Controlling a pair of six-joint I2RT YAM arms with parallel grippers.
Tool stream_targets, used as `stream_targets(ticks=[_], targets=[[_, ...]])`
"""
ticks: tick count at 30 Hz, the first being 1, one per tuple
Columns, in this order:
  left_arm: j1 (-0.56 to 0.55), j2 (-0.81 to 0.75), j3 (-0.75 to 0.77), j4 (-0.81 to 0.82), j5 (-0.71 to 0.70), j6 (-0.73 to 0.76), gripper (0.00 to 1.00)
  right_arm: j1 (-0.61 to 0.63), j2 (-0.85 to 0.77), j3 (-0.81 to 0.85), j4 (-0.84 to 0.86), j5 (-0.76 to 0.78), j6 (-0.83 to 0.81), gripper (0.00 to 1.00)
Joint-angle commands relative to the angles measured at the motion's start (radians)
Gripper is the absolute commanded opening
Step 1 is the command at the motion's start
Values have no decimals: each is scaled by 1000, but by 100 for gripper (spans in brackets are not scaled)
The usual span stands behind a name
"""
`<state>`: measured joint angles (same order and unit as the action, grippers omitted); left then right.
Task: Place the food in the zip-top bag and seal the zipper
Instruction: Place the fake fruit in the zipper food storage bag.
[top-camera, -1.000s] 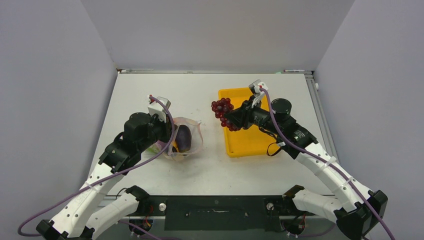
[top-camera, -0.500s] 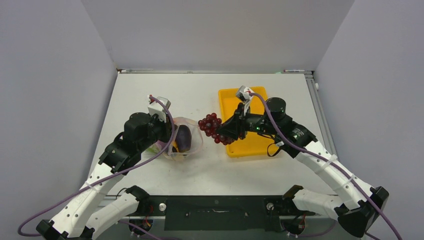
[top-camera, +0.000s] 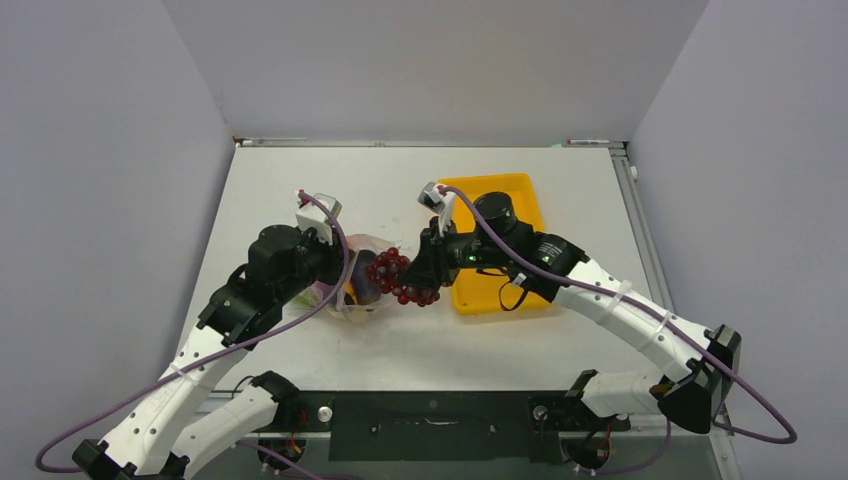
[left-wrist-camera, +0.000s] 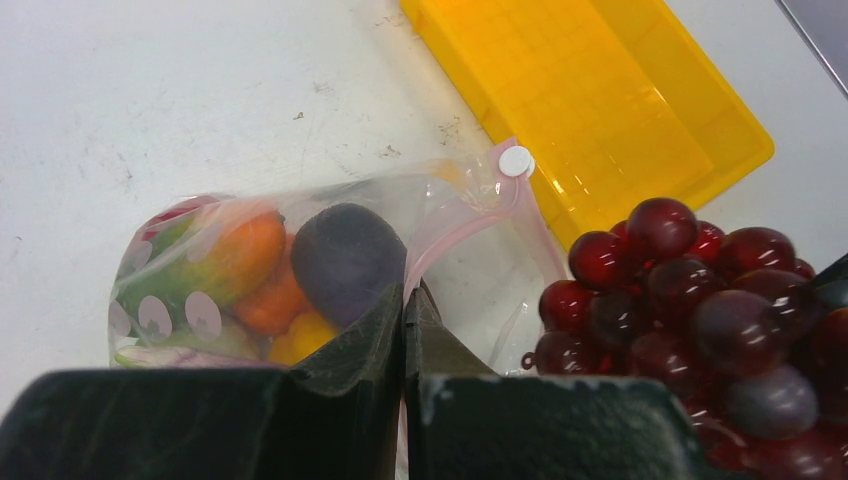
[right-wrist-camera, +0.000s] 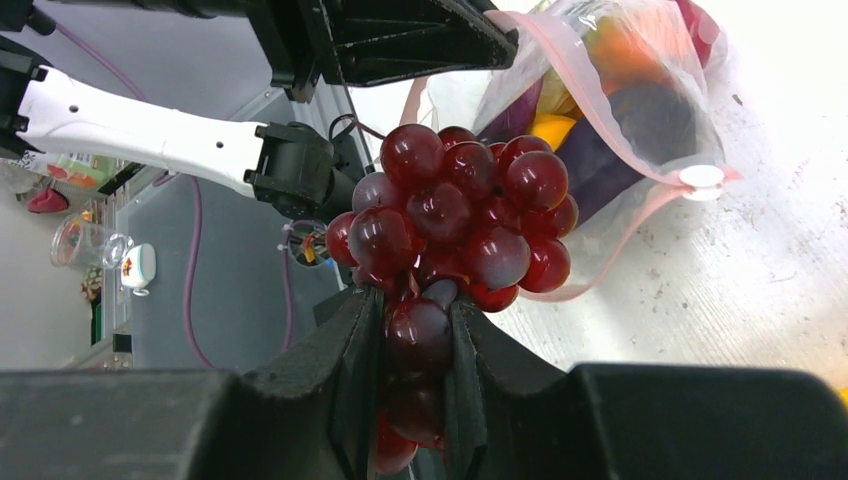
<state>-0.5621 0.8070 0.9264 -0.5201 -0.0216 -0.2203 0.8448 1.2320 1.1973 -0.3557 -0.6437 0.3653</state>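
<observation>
Black left claw (left-wrist-camera: 405, 300) pinches the pink zipper (left-wrist-camera: 452, 222) edge of the dotted bag (left-wrist-camera: 160, 310), which lies on the table (left-wrist-camera: 150, 100) holding an eggplant (left-wrist-camera: 348, 255) and peppers (left-wrist-camera: 250, 258). Beside it, the right claw (right-wrist-camera: 418, 330) clamps the red grapes (right-wrist-camera: 455, 215) at the bag's mouth; the yellow tray (left-wrist-camera: 600, 110) lies just beyond.

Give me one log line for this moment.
left gripper: shut on zip-top bag rim, mouth open | right gripper: shut on grapes, at bag mouth | in bag: eggplant, orange pepper | zipper: unsealed
</observation>
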Motion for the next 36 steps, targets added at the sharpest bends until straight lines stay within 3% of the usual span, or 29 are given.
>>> stream_targets(ticks=[1, 13, 36], targets=[[-2, -11, 30, 25, 2, 7, 0, 51, 65, 104, -3, 76, 29, 5], [-2, -14, 30, 27, 13, 7, 0, 95, 230, 258, -58, 245, 105, 5], [-2, -13, 30, 30, 34, 11, 0, 104, 340, 172, 240, 462, 363, 5]])
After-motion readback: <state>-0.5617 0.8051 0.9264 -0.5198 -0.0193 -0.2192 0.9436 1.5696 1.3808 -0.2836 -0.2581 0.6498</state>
